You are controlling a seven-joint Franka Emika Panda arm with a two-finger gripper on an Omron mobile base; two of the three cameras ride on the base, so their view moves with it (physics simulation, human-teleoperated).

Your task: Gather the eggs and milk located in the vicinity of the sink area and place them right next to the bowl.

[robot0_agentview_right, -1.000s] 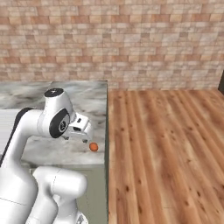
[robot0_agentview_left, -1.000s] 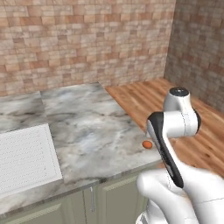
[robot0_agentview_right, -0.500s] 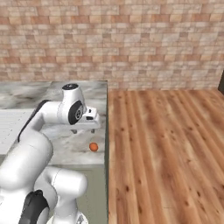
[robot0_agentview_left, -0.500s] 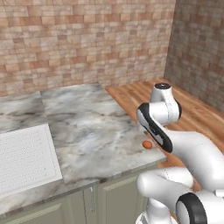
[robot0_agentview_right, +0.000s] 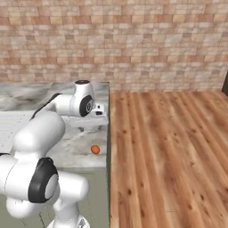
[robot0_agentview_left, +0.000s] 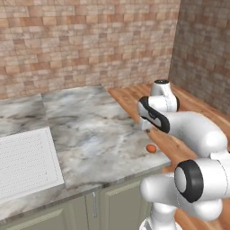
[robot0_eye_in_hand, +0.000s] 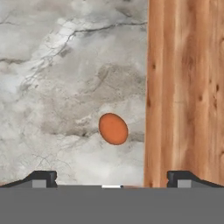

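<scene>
We see one small smooth orange-yellow oval egg [robot0_eye_in_hand: 113, 128] lying on the grey-veined marble counter [robot0_agentview_left: 94, 130], close to the counter's right-hand end, where the top stops and the warm brown wooden plank floor [robot0_agentview_right: 169, 147] shows beyond; in the left base view the egg [robot0_agentview_left: 151, 148] sits near the front right corner of the marble; in the right base view it [robot0_agentview_right: 95, 149] rests just inside the counter's edge, in front of the arm's wrist. We hold our two-finger gripper [robot0_eye_in_hand: 111, 177] above the counter with the egg ahead of it, between the lines of the two small dark finger tips [robot0_eye_in_hand: 43, 176] and apart from both; the jaws stand spread wide with nothing between them, and they touch neither egg nor marble. In the right base view the white hand [robot0_agentview_right: 97, 116] hangs over the marble, behind the egg and above it; in the left base view the white arm with dark joints [robot0_agentview_left: 179, 130] bends in from the lower right and covers part of the hand. At the left of the left base view lies the pale grey-white ribbed drainboard of the sink [robot0_agentview_left: 27, 159], well apart from the egg; a red-brown brick wall [robot0_agentview_left: 85, 40] runs behind the counter; pale green cabinet fronts [robot0_agentview_left: 112, 204] stand below the marble.
</scene>
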